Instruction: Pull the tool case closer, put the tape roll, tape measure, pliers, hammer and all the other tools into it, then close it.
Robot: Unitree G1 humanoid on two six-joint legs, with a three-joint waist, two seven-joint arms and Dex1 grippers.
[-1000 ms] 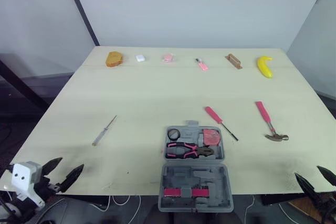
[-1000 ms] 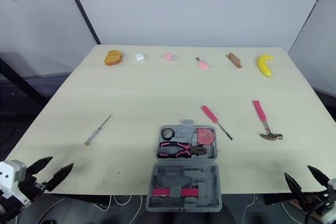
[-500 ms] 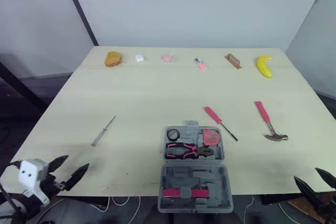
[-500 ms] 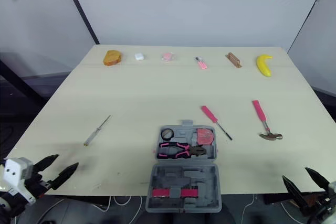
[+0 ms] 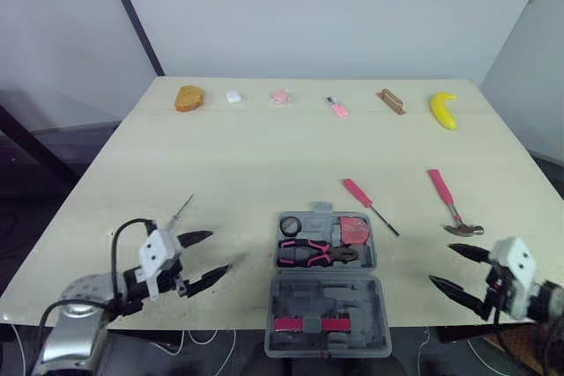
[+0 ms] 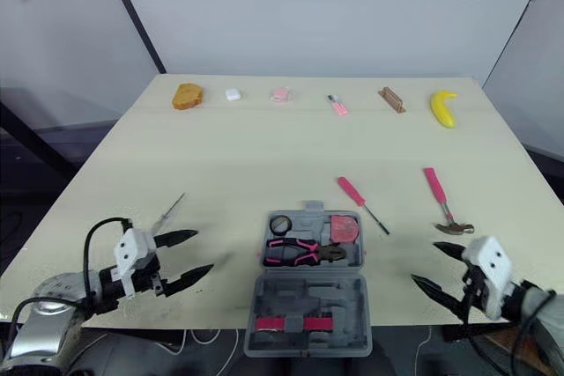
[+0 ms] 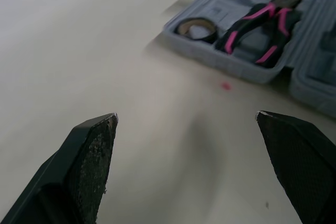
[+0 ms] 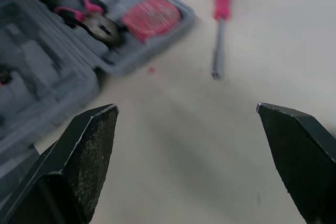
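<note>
Our left arm reaches in over the near edge of the counter (image 5: 264, 156) by its left corner. The left gripper (image 5: 220, 251) is low over the surface and points toward the tool case (image 5: 304, 292); its jaws are spread wide and hold nothing. Our right arm comes in by the near right corner. The right gripper (image 5: 440, 263) points back toward the case, jaws likewise wide apart and empty.

The case lies open at the middle of the near edge, its lid half nearest us. Its tray holds the tape roll (image 5: 291, 225), the pliers (image 5: 317, 253) and the red tape measure (image 5: 356, 229). The pink screwdriver (image 5: 368, 205) lies just beyond the case, and the hammer (image 5: 451, 202) is further toward the right edge. A slim metal screwdriver (image 5: 174, 220) lies beyond the left gripper. A banana (image 5: 443, 111) sits near the far right corner.
</note>
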